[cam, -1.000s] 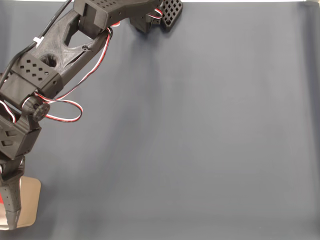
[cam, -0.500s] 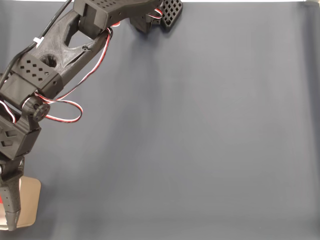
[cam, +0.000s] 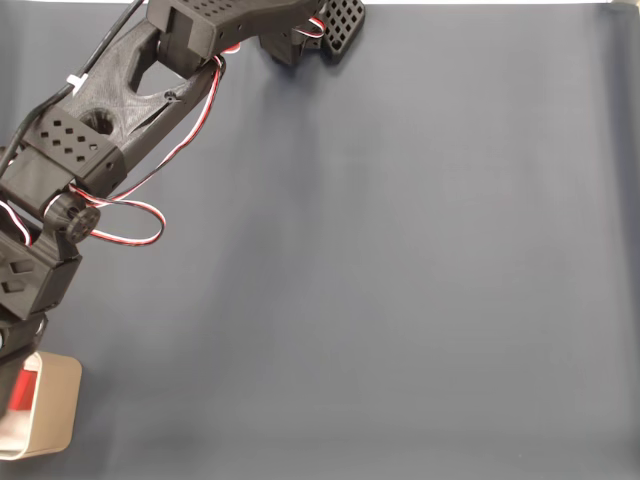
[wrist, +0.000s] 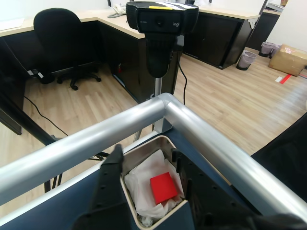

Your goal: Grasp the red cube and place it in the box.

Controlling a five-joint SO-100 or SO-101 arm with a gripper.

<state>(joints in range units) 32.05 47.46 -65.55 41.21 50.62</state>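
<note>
- Fixed view: the black arm (cam: 110, 130) reaches from the top edge down the left side of a dark grey mat (cam: 400, 260), with red, white and black wires (cam: 150, 200) looping off it.
- Fixed view: the box (cam: 60, 410) sits at the bottom-left corner of the mat, tan-walled with rounded corners, partly under the arm's lowest segment.
- Fixed view: a slice of the red cube (cam: 24, 390) shows inside the box, against its left part, just below the arm.
- Fixed view: the gripper's fingertips are hidden at the left edge, so its state cannot be read here.
- Wrist view: the gripper (wrist: 146, 165) hangs over the box (wrist: 158, 143) with its two black fingers (wrist: 110, 187) spread apart, one on each side of the box opening, gripping nothing.
- Wrist view: the red cube (wrist: 163, 188) lies inside the box on crumpled white paper (wrist: 144, 179), clear of both fingers.
- Wrist view: beyond the box runs a silver metal rail (wrist: 144, 117) bent at a corner, and above it stands a black webcam (wrist: 160, 28) on a post.
- Wrist view: behind are a wooden floor (wrist: 225, 96), a black office chair (wrist: 60, 38) and dark desks (wrist: 216, 33).
</note>
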